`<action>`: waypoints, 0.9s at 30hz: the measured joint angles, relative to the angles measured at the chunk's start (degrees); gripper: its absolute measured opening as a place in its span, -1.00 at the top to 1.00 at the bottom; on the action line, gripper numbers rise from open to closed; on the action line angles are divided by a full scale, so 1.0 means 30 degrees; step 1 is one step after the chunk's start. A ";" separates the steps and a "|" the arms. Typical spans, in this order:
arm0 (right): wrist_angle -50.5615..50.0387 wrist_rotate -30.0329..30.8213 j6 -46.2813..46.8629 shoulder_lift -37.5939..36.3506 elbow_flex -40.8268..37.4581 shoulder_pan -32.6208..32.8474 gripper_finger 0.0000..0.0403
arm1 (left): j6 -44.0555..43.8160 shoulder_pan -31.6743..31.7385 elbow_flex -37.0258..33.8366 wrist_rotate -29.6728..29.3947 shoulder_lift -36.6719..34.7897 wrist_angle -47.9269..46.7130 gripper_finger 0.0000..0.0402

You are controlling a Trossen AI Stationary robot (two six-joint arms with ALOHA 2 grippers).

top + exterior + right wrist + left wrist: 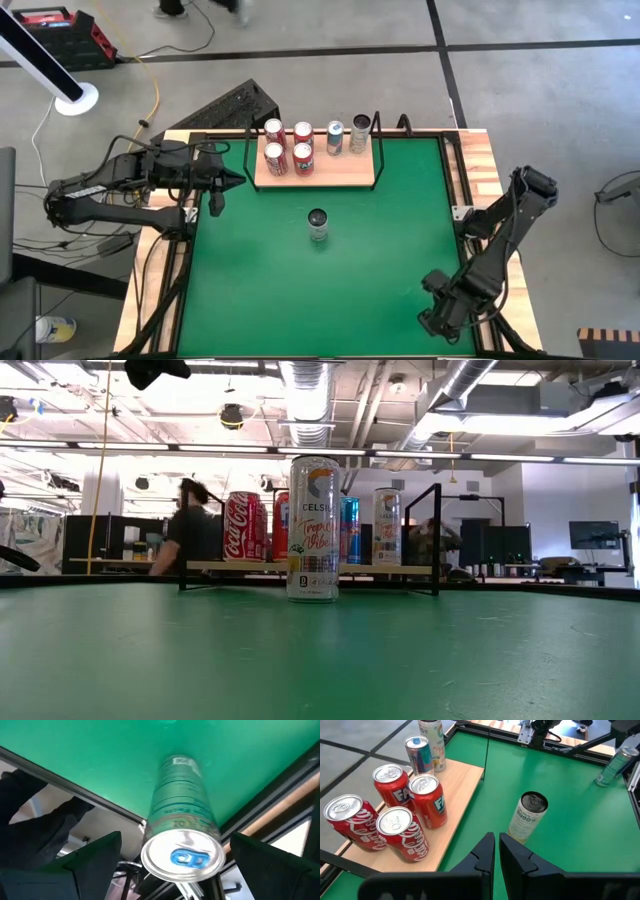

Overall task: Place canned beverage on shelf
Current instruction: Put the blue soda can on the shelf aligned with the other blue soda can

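A light-wood shelf (350, 170) with black rails lies at the table's far side and carries several upright cans (395, 815). A white Celsius can (318, 225) stands upright on its base on the green felt, just in front of the shelf. A pale green can (182, 810) stands on the felt by the near right corner, also seen in the left wrist view (615, 765). My right gripper (177, 852) hangs over it, open, one finger on either side of its silver top, touching nothing. My left gripper (496, 842) hovers shut at the table's left, beside the shelf's left end.
Black rails (280, 775) and a wooden border run close past the green can at the table's right edge. The front of the shelf's right half (465, 785) is bare wood. Open felt (260, 290) lies between the Celsius can and the near edge. A person (190, 530) stands beyond the table.
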 joint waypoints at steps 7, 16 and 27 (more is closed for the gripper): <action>0.2825 -0.0555 0.0139 0.0000 -0.1380 0.0000 -0.98 | 0.0007 -0.0003 0.0000 -0.0003 -0.0001 -0.0007 0.95; 0.2012 -0.1157 0.0327 0.0007 -0.1623 0.0000 -0.88 | 0.0022 -0.0003 0.0000 -0.0010 -0.0001 -0.0022 0.95; 0.1771 -0.2944 -0.2655 -0.0111 -0.1519 -0.1035 -0.29 | 0.0029 -0.0002 0.0000 -0.0112 -0.0001 -0.0029 0.95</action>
